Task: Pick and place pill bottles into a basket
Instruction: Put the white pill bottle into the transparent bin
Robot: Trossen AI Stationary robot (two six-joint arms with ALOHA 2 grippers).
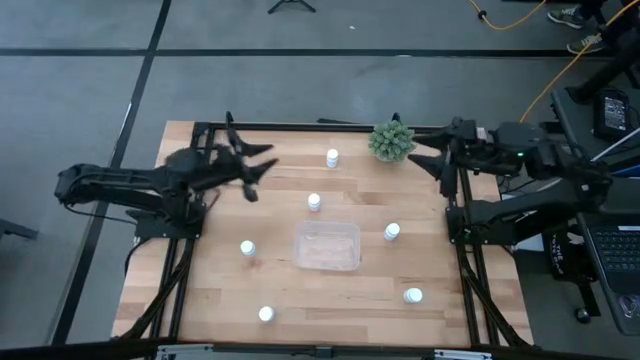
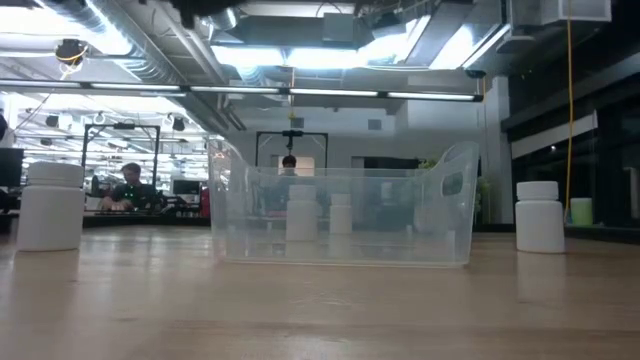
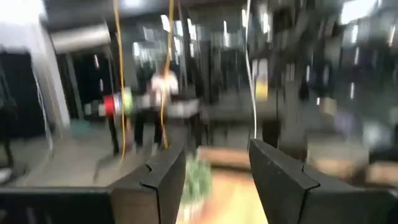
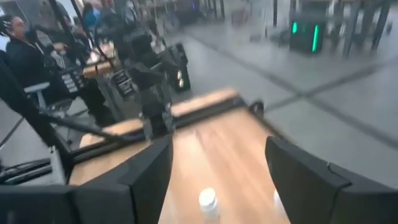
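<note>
While six bottles (image 1: pixel 314 202) ring the basket (image 1: pixel 327 245), my left claw (image 1: pixel 262 167) and right claw (image 1: pixel 422 162) hover spread near the far edge.

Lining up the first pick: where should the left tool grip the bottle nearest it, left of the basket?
Take that pill bottle around its round body, below the cap, coming straight down. It stands upright and apart from the basket, so the open left tool has room on either side.

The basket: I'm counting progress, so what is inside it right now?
The basket holds no bottles; six pill bottles stand around it on the table. Nothing covers its interior.
</note>
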